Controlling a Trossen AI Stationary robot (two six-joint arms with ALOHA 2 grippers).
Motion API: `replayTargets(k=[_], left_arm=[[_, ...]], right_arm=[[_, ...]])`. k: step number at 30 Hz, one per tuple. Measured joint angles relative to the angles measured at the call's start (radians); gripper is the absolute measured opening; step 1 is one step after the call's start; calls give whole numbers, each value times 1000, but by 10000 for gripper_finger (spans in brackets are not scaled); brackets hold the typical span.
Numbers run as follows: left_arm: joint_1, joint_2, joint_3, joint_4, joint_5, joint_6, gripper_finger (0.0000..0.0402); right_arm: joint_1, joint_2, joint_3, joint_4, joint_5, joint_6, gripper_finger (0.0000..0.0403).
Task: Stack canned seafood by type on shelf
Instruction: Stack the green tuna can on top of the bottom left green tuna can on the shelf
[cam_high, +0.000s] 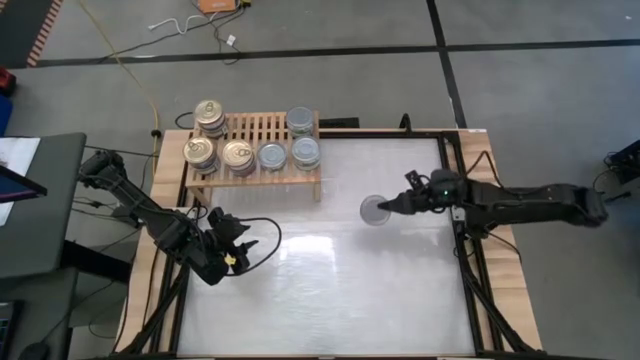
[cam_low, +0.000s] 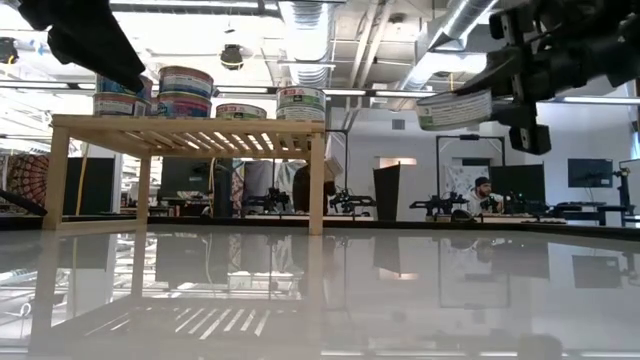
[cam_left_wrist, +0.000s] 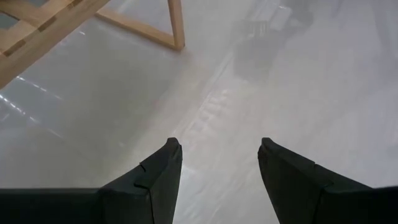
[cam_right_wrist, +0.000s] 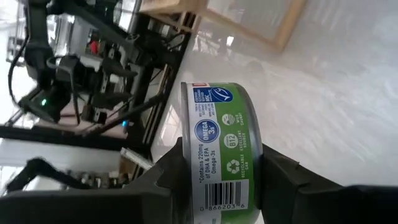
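Right gripper (cam_right_wrist: 217, 186) clamps green-label can (cam_right_wrist: 217, 146) across lid and base, lifted; rigid, smooth, likely slippery. Left gripper (cam_left_wrist: 217, 168) open, empty.

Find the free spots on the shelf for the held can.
The shelf has bare slats between the gold stack and the silver stack in the back row. The front row is full. The right tool holds a can above open table.

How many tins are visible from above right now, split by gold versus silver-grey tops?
Visible tops in the high view; stacks may hide more tins beneath.
Gold-top tins: 3, all on the shelf
Silver-grey-top tins: 4, three on the shelf, one held by the right gripper
Total: 7
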Motion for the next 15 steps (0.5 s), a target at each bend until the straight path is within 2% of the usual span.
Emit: replayTargets(k=[4,7,11,15], left_arm=[[9,0,0,3,-4,-59,203],[21,0,0,3,-4,-126,203],[34,0,0,3,-4,-161,203],[38,0,0,4,-4,-171,203]], right_arm=[[-46,11,-3,10,-17,34,160],[-72,30,-3,19,-2,130,160],[-93,67,-3,18,70,238,160],[-99,114,-3,16,215,320,160]])
